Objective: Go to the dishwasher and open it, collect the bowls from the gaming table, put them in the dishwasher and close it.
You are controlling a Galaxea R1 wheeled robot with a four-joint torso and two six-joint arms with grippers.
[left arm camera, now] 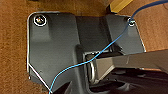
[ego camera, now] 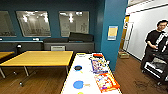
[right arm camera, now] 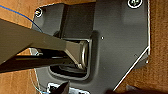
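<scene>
I am facing the gaming table (ego camera: 86, 72) lengthwise; black bowl (ego camera: 78, 67), blue bowl (ego camera: 78, 84) are sitting along its left edge (my grippers' state I cannot tell).

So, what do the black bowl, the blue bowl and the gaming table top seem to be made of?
The black bowl and the blue bowl look like plain matte plastic: flat even colour, no glaze shine, though that is a guess. The gaming table top seems white laminate, smooth and faintly reflective.
</scene>
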